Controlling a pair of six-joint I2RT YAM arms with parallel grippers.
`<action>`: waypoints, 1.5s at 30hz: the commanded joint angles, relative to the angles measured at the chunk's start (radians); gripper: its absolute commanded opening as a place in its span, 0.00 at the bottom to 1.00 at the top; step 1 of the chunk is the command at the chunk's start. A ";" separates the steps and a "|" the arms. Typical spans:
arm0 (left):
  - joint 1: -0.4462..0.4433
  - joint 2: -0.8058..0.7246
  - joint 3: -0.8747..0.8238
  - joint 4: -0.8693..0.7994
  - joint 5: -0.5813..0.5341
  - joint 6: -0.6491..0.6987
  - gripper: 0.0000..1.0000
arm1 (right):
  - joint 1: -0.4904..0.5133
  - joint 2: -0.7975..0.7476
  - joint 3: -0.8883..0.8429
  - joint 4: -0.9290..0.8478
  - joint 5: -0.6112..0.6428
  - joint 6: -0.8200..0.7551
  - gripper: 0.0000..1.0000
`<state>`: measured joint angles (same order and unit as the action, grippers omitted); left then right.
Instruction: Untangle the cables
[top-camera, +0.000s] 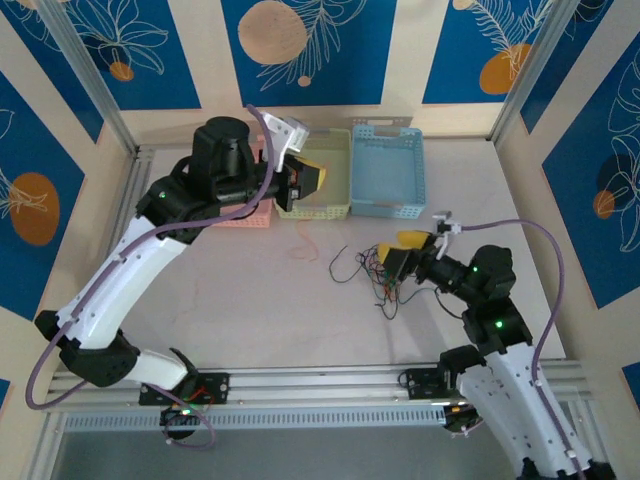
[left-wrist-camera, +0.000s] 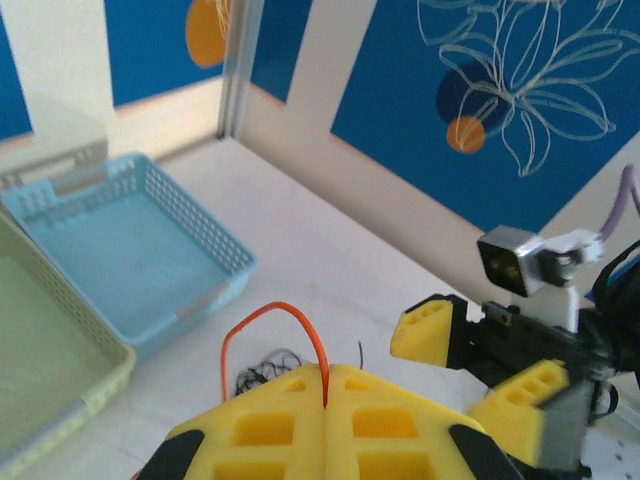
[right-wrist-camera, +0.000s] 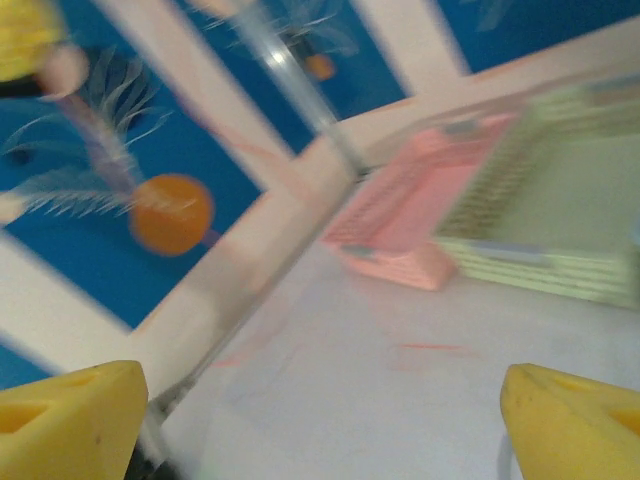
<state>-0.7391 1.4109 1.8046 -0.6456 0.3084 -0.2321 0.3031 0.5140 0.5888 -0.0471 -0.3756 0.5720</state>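
My left gripper (top-camera: 310, 180) hangs above the pale green plastic basket (top-camera: 330, 212), its yellow fingers pressed together on a thin orange wire loop (left-wrist-camera: 272, 325). The tangle of thin black, red and green cables (top-camera: 372, 272) lies on the white table (top-camera: 250, 300). Just beside it is my right gripper (right-wrist-camera: 320, 425), jaws wide apart and empty.

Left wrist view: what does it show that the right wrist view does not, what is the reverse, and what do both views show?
Left wrist, not right wrist: a blue basket and black cables on the table. Right wrist, not left wrist: a pink basket. Both: the green basket, the left tool, the open right tool and the table.
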 joint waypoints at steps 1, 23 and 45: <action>0.016 -0.041 -0.051 0.098 0.110 -0.048 0.00 | 0.157 0.050 0.059 0.100 -0.025 -0.196 0.97; 0.015 -0.107 -0.228 0.250 0.209 -0.154 0.00 | 0.519 0.320 0.236 0.311 0.418 -0.680 0.99; 0.015 -0.111 -0.237 0.268 0.209 -0.170 0.00 | 0.420 0.503 0.321 0.358 0.256 -0.553 0.99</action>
<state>-0.7330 1.3205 1.5730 -0.3996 0.5041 -0.3950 0.7002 0.9997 0.8692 0.2756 -0.0772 0.0086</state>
